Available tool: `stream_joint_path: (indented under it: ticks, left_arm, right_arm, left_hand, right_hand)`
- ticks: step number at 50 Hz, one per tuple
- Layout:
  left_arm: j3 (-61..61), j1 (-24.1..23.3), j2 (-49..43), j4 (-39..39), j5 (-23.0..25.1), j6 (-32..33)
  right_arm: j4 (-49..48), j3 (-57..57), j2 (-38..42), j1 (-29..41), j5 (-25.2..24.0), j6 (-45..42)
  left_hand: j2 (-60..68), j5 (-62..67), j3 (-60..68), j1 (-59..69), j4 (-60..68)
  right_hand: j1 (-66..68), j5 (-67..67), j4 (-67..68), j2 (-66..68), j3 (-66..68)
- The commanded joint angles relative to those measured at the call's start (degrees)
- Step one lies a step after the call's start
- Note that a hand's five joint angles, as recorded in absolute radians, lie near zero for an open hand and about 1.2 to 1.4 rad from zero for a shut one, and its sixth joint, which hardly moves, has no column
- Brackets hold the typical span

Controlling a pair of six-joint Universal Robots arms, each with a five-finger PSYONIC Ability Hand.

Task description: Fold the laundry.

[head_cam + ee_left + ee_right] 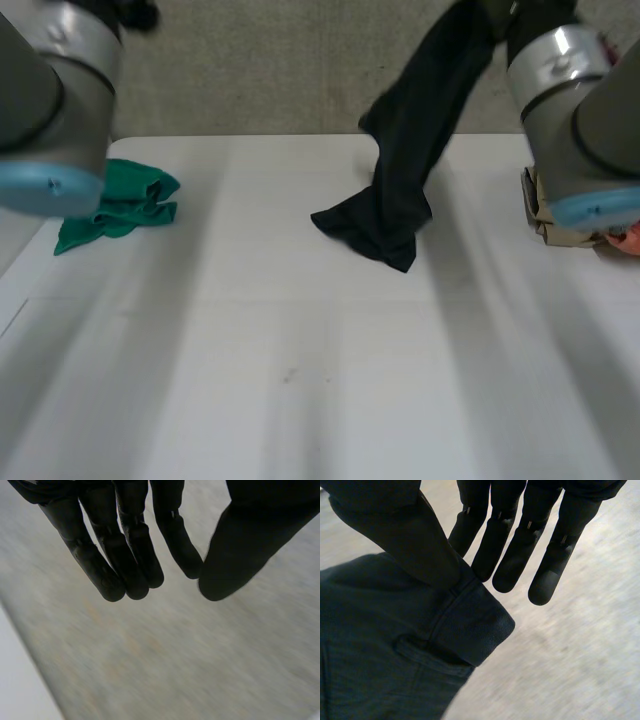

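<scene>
- Fingers (510, 560) and thumb of the right hand (395, 530) are pinching trousers (400, 190), which are trailing onto the counter (300, 380).
- The left hand (130, 540) is hanging released.
- A green cloth (125, 205) is lying at the counter's 10 o'clock.

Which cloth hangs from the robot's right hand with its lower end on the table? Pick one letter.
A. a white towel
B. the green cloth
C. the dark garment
C: the dark garment hangs down from the right hand, whose thumb clamps its hemmed edge. Its lower end rests on the table, while the green cloth lies crumpled on the table's left side.
</scene>
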Motion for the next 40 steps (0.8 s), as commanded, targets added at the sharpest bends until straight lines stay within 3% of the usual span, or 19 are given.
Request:
stream_joint_path:
  ticks: [1,19,27,32,33,35,40]
  left_arm:
    - [-8.1,-2.1,-6.5,-1.0,3.6,-5.0]
    - [-2.7,-8.1,-17.9,-2.3,9.3,-12.8]
    - [4.7,-12.7,-24.2,-6.3,8.2,-15.2]
    - [8.3,-14.5,-27.9,-11.5,6.8,-17.8]
    - [9.3,-15.3,-28.8,-13.3,5.8,-18.1]
    - [10.0,-15.6,-29.5,-14.5,4.3,-17.9]
    - [10.3,-13.1,-26.0,-15.5,-8.3,-14.1]
  right_arm:
    - [3.0,6.9,-0.2,1.1,-1.8,-2.0]
    - [2.8,17.8,-13.0,0.8,-9.2,3.3]
    - [4.3,20.6,-19.0,2.5,-10.8,6.7]
    - [5.7,20.8,-20.4,2.5,-10.6,6.8]
    - [6.2,20.8,-20.4,2.1,-10.5,6.8]
    - [6.5,20.6,-20.3,1.7,-10.4,6.8]
    - [7.3,20.4,-19.9,-1.1,-9.9,6.8]
  left_hand:
    - [-39.8,-39.6,-39.8,-38.4,-39.8]
    - [-41.8,-41.7,-41.8,-40.4,-41.9]
    - [-39.1,-39.0,-39.1,-37.7,-39.2]
    - [-19.1,-19.0,-19.1,-17.8,-19.2]
    - [-1.1,-1.0,-1.1,0.3,-1.2]
    - [18.5,18.6,18.5,19.8,18.4]
    - [18.6,18.7,18.6,20.0,18.5]
  right_hand:
    - [17.2,11.3,11.3,12.5,11.9]
    - [17.2,11.3,11.3,12.5,11.9]
    - [17.2,11.3,11.3,12.5,11.9]
    - [17.2,11.3,11.3,12.5,11.9]
    - [17.2,11.3,11.3,12.5,11.9]
    - [17.2,11.3,11.3,12.5,11.9]
    - [17.2,11.3,11.3,12.5,11.9]
